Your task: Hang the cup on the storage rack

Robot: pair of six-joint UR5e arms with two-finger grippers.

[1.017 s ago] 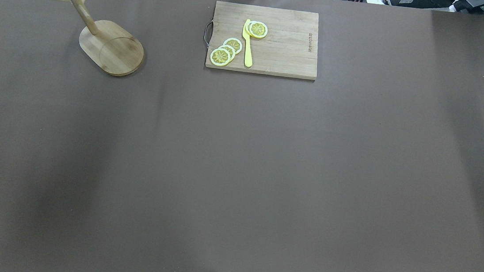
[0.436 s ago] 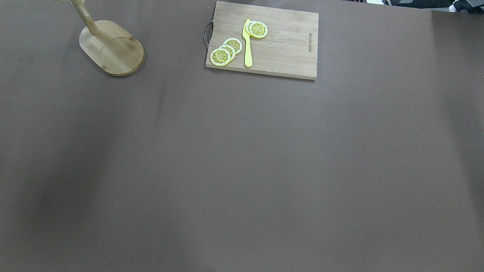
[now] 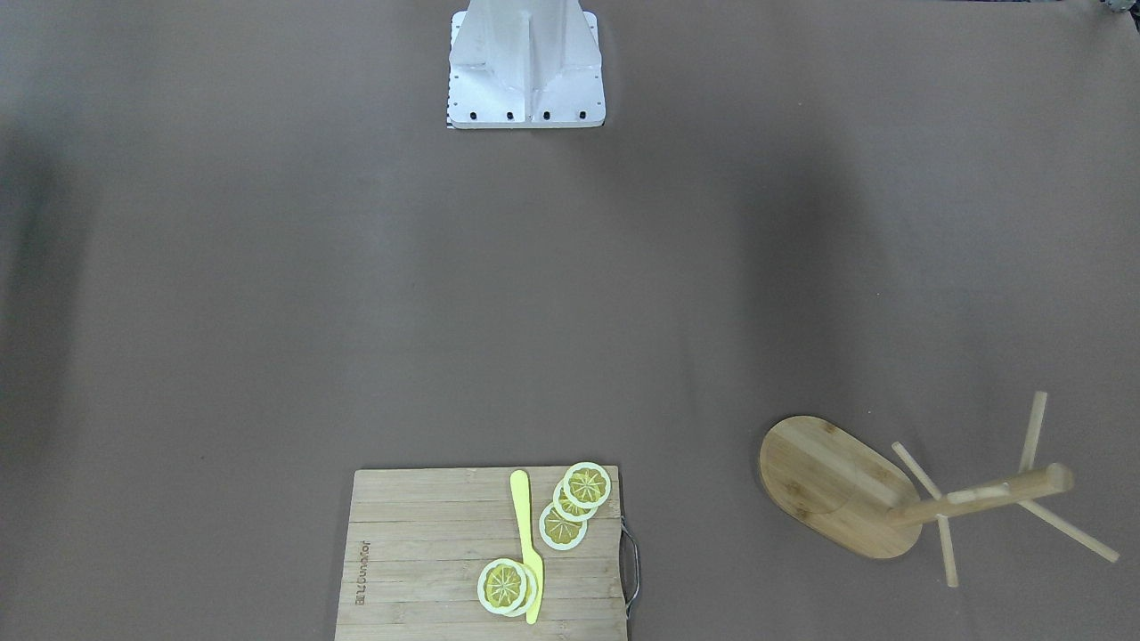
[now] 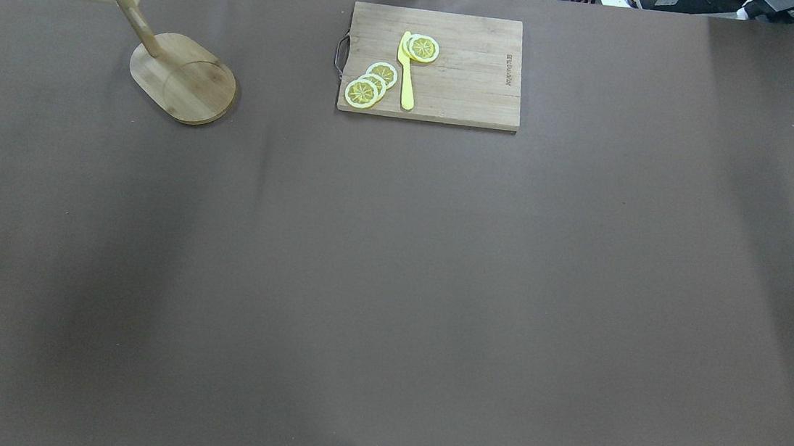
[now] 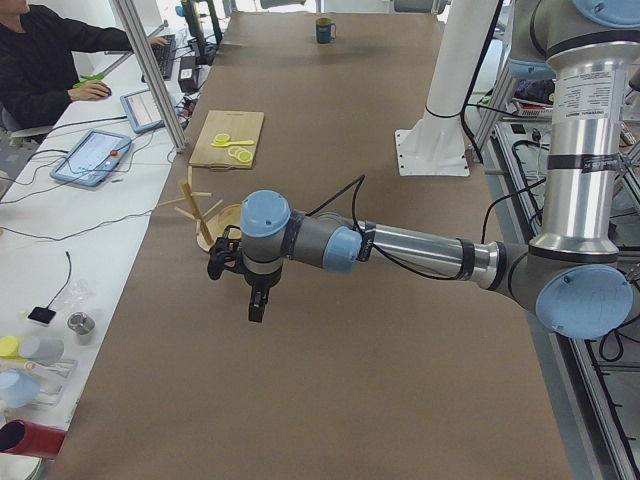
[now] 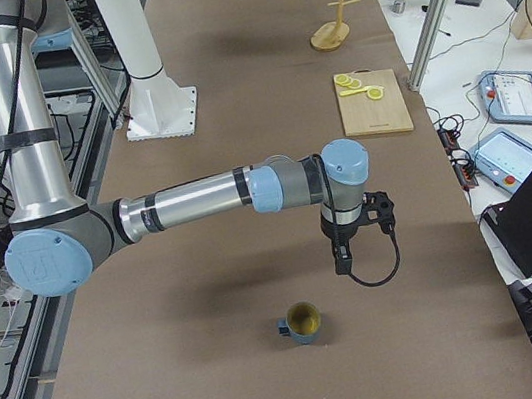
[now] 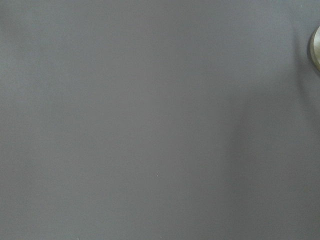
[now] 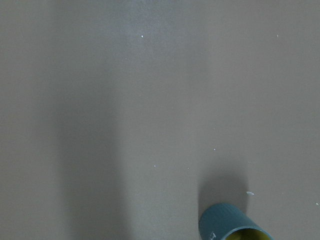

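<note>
The cup (image 6: 301,323) is a dark slate-blue mug with a yellowish inside. It stands upright on the brown table near the robot's right end. It also shows small and far in the exterior left view (image 5: 324,30) and at the bottom edge of the right wrist view (image 8: 232,225). The storage rack (image 4: 181,78) is a bamboo mug tree with bare pegs at the far left, and it also shows in the front-facing view (image 3: 837,485). My right gripper (image 6: 341,261) hangs above the table a little short of the cup. My left gripper (image 5: 255,305) hangs near the rack (image 5: 205,205). I cannot tell whether either is open or shut.
A wooden cutting board (image 4: 432,65) with lemon slices and a yellow knife lies at the far middle. The robot's white base (image 3: 525,62) stands at the near middle. Operators' desks with tablets (image 5: 92,155) run along the table's far side.
</note>
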